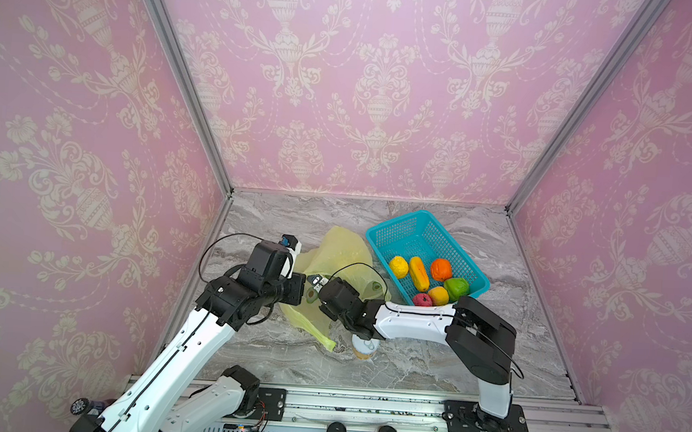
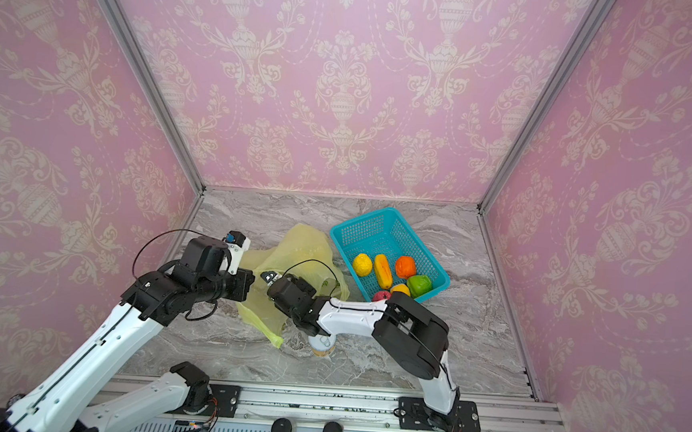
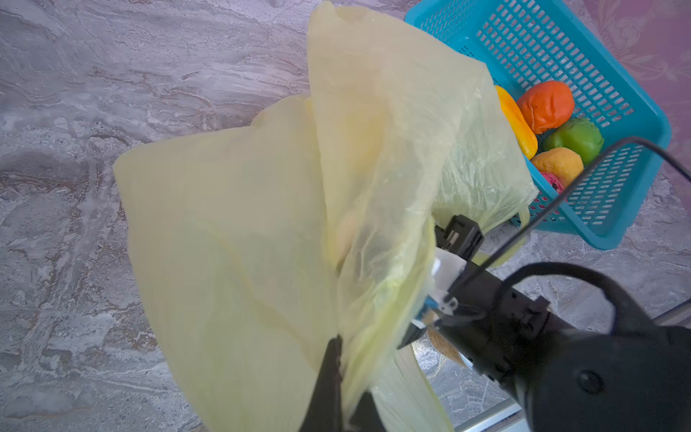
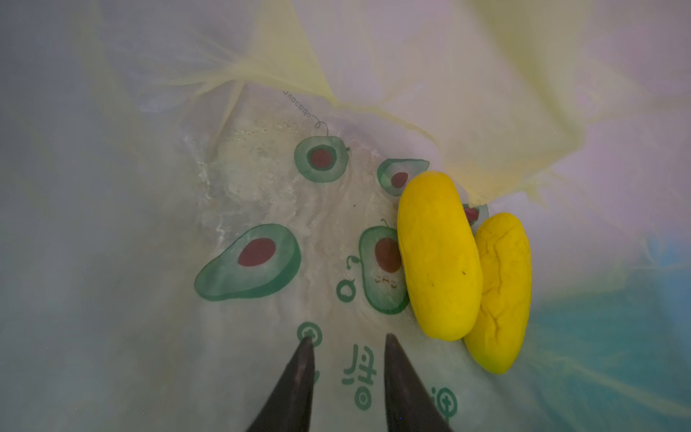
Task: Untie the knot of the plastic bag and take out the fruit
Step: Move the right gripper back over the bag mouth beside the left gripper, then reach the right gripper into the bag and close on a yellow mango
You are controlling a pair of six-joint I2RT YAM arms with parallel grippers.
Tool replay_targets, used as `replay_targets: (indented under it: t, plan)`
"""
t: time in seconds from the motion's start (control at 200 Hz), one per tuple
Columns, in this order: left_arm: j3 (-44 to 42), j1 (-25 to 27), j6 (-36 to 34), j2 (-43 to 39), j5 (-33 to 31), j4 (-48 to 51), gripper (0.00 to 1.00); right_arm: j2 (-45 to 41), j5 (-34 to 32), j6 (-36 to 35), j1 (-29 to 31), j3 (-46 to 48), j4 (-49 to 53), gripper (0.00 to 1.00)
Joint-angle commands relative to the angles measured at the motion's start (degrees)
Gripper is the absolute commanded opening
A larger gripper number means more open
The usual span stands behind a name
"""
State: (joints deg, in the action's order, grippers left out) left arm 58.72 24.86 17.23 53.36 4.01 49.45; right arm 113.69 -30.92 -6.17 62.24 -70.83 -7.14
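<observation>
Visible only from the right wrist: two yellow oblong fruit, touching side by side inside the plastic bag, next to its avocado print. Right gripper also inside, jaws apart, grasping nothing.

Visible only from the left wrist: left gripper clenched on the bag film.

In both top views: bag on the table between the arms, just beside the turquoise basket with six fruit in it; a can near.

The plastic bag carries, mirrored through the film, the small word "avocado" above avocado drawings; the larger green characters are illegible
</observation>
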Motion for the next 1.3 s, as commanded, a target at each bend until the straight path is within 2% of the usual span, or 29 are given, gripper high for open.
replay_targets:
  t: [0.0,0.05,0.12,0.2,0.275,0.35,0.49,0.64,0.761,0.801,0.941,1.136,1.296]
  plan:
    - [0.1,-0.52,0.49,-0.62,0.91,1.27,0.0,2.67,-6.2,-0.15,-0.1,-2.81,2.14,0.44]
    - [0.1,-0.52,0.45,-0.62,0.87,1.34,0.0,3.56,-8.23,-0.86,-0.16,-3.32,1.75,0.49]
    - [0.16,-0.52,0.5,-0.74,0.74,1.27,0.0,3.23,-10.04,-2.63,-0.02,-1.91,-1.56,0.47]
    - [0.14,-0.52,0.44,-0.72,0.56,1.27,0.0,-0.14,-6.22,-7.28,1.12,5.66,-9.95,0.47]
    - [0.13,-0.52,0.47,-0.64,0.52,1.31,0.0,-2.91,-4.51,-12.23,3.38,12.39,-18.54,0.51]
    - [0.17,-0.52,0.51,-0.56,0.57,1.3,0.0,-3.66,-4.99,-14.11,4.47,14.0,-20.25,0.51]
    - [0.14,-0.52,0.45,-0.71,0.78,1.3,0.0,0.51,-8.15,-12.59,3.25,8.06,-13.8,0.5]
    - [-0.03,-0.52,0.44,-0.9,1.36,1.08,0.0,8.2,-13.86,-7.08,0.24,-6.32,-0.22,0.51]
    - [-0.01,-0.52,0.39,-0.89,1.78,1.08,0.0,12.08,-18.9,-4.51,-0.59,-13.16,4.26,0.71]
    - [-0.03,-0.52,0.38,-0.89,1.94,0.97,0.0,12.95,-19.42,-3.07,-1.07,-15.13,6.53,0.75]
    - [-0.1,-0.52,0.34,-1.17,2.36,0.91,0.0,15.86,-17.68,1.86,-3.53,-20.89,13.51,0.79]
    - [-0.1,-0.52,0.26,-1.16,2.83,0.82,0.0,19.62,-12.87,5.18,-6.34,-25.89,18.95,0.86]
    - [-0.14,-0.51,0.18,-1.22,3.1,0.69,0.0,22.81,-8.15,8.45,-8.7,-30.2,24.43,0.82]
